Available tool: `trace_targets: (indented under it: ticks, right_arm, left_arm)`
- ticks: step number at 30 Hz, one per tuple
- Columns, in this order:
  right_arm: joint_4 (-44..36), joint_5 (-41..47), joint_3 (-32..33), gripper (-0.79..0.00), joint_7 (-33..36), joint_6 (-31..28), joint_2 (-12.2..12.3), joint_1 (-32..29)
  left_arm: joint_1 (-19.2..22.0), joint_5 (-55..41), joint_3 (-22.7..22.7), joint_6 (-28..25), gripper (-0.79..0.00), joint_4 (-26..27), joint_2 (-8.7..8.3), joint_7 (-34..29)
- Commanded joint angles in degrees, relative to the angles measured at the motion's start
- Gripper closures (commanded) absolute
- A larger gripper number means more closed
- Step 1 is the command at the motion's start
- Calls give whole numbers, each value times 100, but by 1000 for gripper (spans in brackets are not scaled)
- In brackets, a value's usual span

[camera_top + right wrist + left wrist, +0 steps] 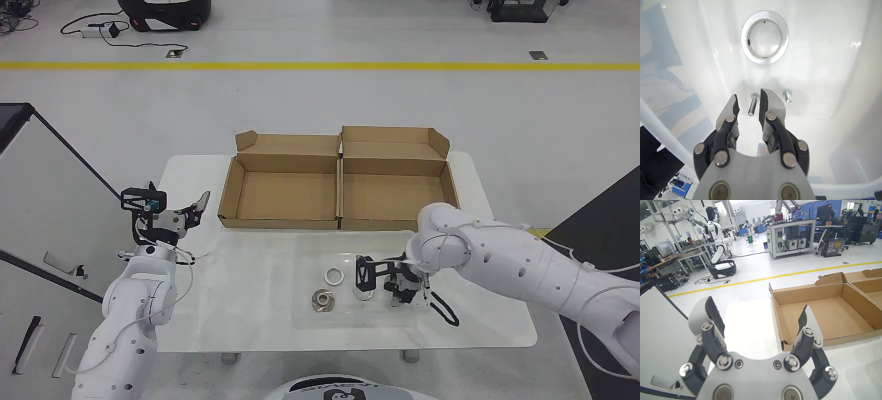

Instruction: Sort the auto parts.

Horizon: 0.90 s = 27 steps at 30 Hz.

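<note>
Auto parts (pixel 322 299) lie in translucent white plastic tray (pixel 829 62). Long threaded steel bolt (pixel 753 106) lies between fingers of right gripper (pixel 749 94), gap visible on either side; gripper narrowly open, gripping nothing. Short silver bolt (pixel 787 95) sits just beside gripper, outside one finger. Flat silver metal ring (pixel 764 37) lies ahead of fingertips, apart from both bolts. Left gripper (pixel 757 304) is spread wide, empty, above white tabletop (pixel 745 317). Open brown cardboard box (pixel 829 313) is ahead of it, off to one side; second cardboard box (pixel 872 292) adjoins beyond.

White table (pixel 250 275), left cardboard box (pixel 278 197), right cardboard box (pixel 392 195), clear tray (pixel 345 318)
</note>
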<state>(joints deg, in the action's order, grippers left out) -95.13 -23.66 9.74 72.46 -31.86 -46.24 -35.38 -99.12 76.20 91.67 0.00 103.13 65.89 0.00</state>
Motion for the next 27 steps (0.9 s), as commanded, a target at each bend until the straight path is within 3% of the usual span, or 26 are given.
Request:
trace_targets:
  ticks: [1, 13, 27]
  right_arm:
    - [-9, 4, 0, -252, 18, 18, 3, -10]
    - [-32, 41, 0, -206, 149, 149, 1, -15]
    - [19, 65, 0, -95, 168, 169, -2, 8]
  left_arm:
    - [0, 0, 0, 0, -785, 0, 0, 0]
    - [0, 0, 0, 0, -785, 0, 0, 0]
    - [0, 0, 0, 0, -785, 0, 0, 0]
